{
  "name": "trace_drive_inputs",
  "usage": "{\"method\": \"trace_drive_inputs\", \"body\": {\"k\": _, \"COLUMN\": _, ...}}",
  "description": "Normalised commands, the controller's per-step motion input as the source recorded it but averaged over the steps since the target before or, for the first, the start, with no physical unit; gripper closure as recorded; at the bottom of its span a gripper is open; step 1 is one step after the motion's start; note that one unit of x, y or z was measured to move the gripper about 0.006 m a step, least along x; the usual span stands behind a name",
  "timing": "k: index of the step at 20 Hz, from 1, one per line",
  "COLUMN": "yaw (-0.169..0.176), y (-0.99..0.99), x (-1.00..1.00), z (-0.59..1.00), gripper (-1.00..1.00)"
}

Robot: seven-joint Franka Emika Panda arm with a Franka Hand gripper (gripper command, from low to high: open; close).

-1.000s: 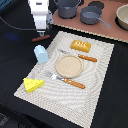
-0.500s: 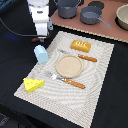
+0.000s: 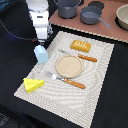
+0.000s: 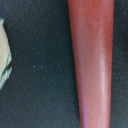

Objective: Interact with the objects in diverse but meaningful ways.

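The end effector (image 3: pixel 42 41) was held just above the reddish-brown stick; its state could not be told. Closing on the stick was judged next.

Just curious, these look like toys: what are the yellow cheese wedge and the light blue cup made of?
Cheese wedge: probably matte plastic or painted wood, judging by its flat, even yellow and crisp edges. Light blue cup: likely smooth plastic, uniform pastel with soft shading. The picture is too coarse to be sure.

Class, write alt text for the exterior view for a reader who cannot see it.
A white robot arm hangs near a blue cup on a placemat that also holds a plate, cheese wedge and orange bread block.
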Motion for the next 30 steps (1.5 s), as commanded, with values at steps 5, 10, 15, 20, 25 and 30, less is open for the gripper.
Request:
{"method": "trace_drive_inputs", "body": {"k": 5, "yaw": 0.055, "y": -0.02, "x": -0.01, "z": -0.18, "gripper": 1.0}}
{"method": "trace_drive_inputs", "body": {"k": 10, "yaw": 0.046, "y": -0.05, "x": -0.01, "z": -0.22, "gripper": 1.0}}
{"method": "trace_drive_inputs", "body": {"k": 15, "yaw": 0.008, "y": 0.01, "x": 0.05, "z": 0.51, "gripper": 1.0}}
{"method": "trace_drive_inputs", "body": {"k": 20, "yaw": 0.0, "y": 0.05, "x": 0.2, "z": 1.0, "gripper": 1.0}}
{"method": "trace_drive_inputs", "body": {"k": 25, "yaw": 0.0, "y": -0.01, "x": 0.62, "z": 1.0, "gripper": 1.0}}
{"method": "trace_drive_inputs", "body": {"k": 30, "yaw": 0.0, "y": -0.2, "x": 0.83, "z": 1.0, "gripper": 1.0}}
